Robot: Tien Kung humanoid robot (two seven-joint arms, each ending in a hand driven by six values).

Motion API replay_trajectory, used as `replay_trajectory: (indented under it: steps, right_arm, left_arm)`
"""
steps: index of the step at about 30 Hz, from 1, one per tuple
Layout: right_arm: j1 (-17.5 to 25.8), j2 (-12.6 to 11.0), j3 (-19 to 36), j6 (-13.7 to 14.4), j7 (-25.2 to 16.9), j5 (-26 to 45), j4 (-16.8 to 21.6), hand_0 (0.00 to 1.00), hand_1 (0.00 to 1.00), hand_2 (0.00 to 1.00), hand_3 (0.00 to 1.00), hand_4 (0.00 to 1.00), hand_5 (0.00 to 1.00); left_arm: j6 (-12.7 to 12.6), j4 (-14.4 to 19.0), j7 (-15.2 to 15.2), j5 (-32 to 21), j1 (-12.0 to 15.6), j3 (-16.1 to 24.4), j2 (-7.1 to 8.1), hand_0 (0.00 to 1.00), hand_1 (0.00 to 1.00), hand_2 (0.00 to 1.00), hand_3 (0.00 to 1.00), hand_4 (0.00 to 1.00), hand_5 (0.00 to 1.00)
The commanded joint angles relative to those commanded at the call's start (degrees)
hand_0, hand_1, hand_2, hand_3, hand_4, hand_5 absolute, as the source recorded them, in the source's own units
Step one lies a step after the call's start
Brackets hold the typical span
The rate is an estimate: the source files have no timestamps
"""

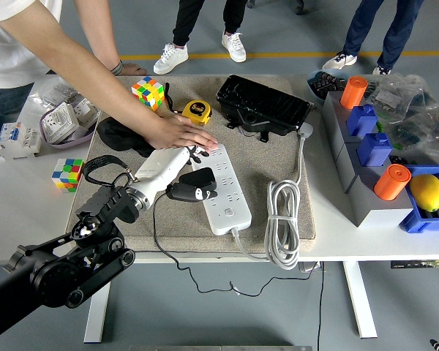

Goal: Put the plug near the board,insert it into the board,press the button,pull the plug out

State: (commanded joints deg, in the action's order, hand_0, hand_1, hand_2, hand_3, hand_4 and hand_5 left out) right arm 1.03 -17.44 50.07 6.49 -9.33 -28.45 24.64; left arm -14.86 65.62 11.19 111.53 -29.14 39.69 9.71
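Your left hand (184,174) lies at the left edge of the white board (221,189), on the mat (263,164). You can't tell how its fingers are set, and the plug can't be made out. A person's hand (177,131) rests flat on the board's far end, touching your hand.

We see a white board (223,188) on a tan mat (256,157), a yellow tape measure (198,111), two multicoloured cubes (148,91) (checkered faces), orange cylinders (391,181) beside blue blocks (374,149), and a yellow lemon (426,192).
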Motion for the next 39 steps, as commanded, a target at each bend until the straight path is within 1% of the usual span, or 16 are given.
replay_trajectory:
  steps: [5,6,11,12,17,18,23,24,29,30,32,35,36,39]
  right_arm:
    - [0.0,0.0,0.0,0.0,0.0,0.0,0.0,0.602,0.596,0.548,0.549,0.791,0.278]
    - [0.1,0.0,0.0,0.0,0.0,0.0,0.0,0.601,0.596,0.547,0.549,0.791,0.278]
    - [0.1,0.0,-0.1,0.0,0.0,0.0,0.0,0.601,0.596,0.547,0.549,0.791,0.278]
    - [0.1,0.0,-0.1,0.0,0.0,0.0,0.0,0.603,0.596,0.548,0.55,0.79,0.278]
    - [0.0,0.0,-0.2,0.0,0.0,0.0,0.0,0.603,0.596,0.548,0.55,0.79,0.278]
    - [0.0,0.0,-0.2,0.0,0.0,0.0,0.0,0.603,0.594,0.548,0.55,0.79,0.277]
    - [0.0,-0.2,-0.2,0.0,-0.1,0.0,0.1,0.603,0.594,0.548,0.55,0.79,0.277]
    - [0.0,-0.2,-0.3,0.0,-0.1,0.0,0.1,0.604,0.595,0.548,0.549,0.79,0.277]
    - [0.0,-0.2,-0.4,0.0,-0.1,0.0,0.1,0.604,0.595,0.548,0.549,0.79,0.277]
    - [0.0,-0.2,-0.5,0.0,-0.1,0.0,0.1,0.604,0.594,0.548,0.55,0.79,0.277]
    - [0.1,-0.2,-0.5,0.0,-0.1,0.0,0.1,0.604,0.594,0.548,0.55,0.79,0.277]
    - [0.1,-0.2,-0.5,0.0,-0.1,0.0,0.1,0.604,0.594,0.548,0.55,0.79,0.277]
    - [0.1,-0.2,-0.5,0.0,-0.1,0.0,0.1,0.603,0.595,0.548,0.549,0.79,0.277]
    - [0.1,-0.2,-0.5,0.0,-0.1,0.0,0.1,0.603,0.595,0.548,0.549,0.79,0.277]
  left_arm:
    - [-0.7,-1.2,0.0,0.5,-0.1,-0.3,-0.37,0.495,0.573,0.575,0.71,0.967,0.41]
    - [-0.9,-1.4,-0.2,0.4,-0.1,-0.4,-0.42,0.447,0.552,0.538,0.635,0.95,0.375]
    - [-1.0,-2.0,0.0,0.4,-0.2,-0.8,-0.73,0.447,0.552,0.538,0.635,0.95,0.375]
    - [-1.0,-2.1,0.0,0.5,-0.2,-0.8,-0.78,0.411,0.53,0.53,0.591,0.934,0.338]
    - [-1.6,-2.6,-0.3,0.2,-0.4,-1.0,-0.83,0.411,0.53,0.53,0.591,0.934,0.338]
    - [-1.7,-2.6,-0.4,0.1,-0.4,-1.1,-0.82,0.377,0.505,0.517,0.566,0.844,0.269]
    - [-1.9,-3.4,-0.4,-0.1,-0.6,-1.5,-0.82,0.377,0.505,0.517,0.566,0.844,0.269]
    - [-1.9,-3.5,-0.4,-0.1,-0.6,-1.6,-0.82,0.335,0.486,0.494,0.548,0.79,0.17]
    - [-2.4,-3.7,-0.6,0.2,-0.5,-1.9,-0.84,0.335,0.486,0.494,0.548,0.79,0.17]
    - [-2.5,-3.7,-0.6,0.2,-0.5,-1.9,-0.86,0.275,0.44,0.462,0.535,0.772,0.117]
    - [-2.8,-3.8,-0.7,0.0,-0.5,-2.0,-0.88,0.275,0.44,0.462,0.535,0.772,0.117]
    - [-4.2,-3.9,-1.5,-0.4,-0.5,-2.2,-0.9,0.275,0.44,0.462,0.535,0.772,0.117]
    - [-4.8,-3.9,-1.8,-0.8,-0.5,-2.3,-0.91,0.231,0.364,0.337,0.48,0.753,0.12]
    - [-5.7,-4.3,-2.6,-2.0,-0.6,-2.3,-0.97,0.231,0.364,0.337,0.48,0.753,0.12]
